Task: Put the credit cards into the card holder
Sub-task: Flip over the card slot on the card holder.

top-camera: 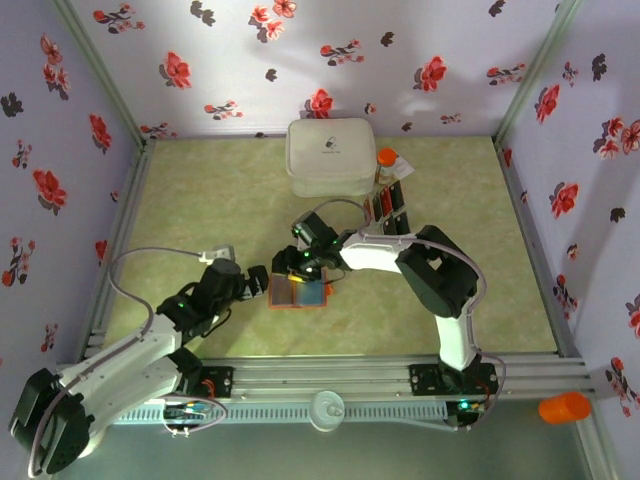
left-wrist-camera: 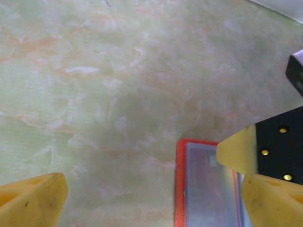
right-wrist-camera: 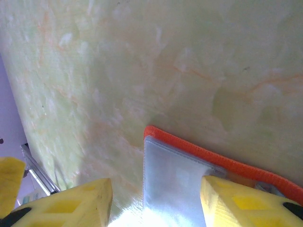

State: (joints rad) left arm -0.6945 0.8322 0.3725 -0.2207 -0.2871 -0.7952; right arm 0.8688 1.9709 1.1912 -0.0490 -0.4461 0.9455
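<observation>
The left gripper (top-camera: 255, 283) is hovering low over the table (top-camera: 200, 200) with its jaws spread wide, the open orange card holder (top-camera: 298, 293) lying just by its right finger. The right gripper (top-camera: 300, 262) is standing half-open over the holder, one finger (left-wrist-camera: 236, 152) touching its blue-grey inside. The credit cards (top-camera: 383, 207) are lying well beyond it, beside a white case (top-camera: 330, 155).

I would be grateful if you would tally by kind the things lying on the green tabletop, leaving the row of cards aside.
Orange wallet: 1
White case: 1
Small orange-topped item beside the case: 1
Total: 3
</observation>
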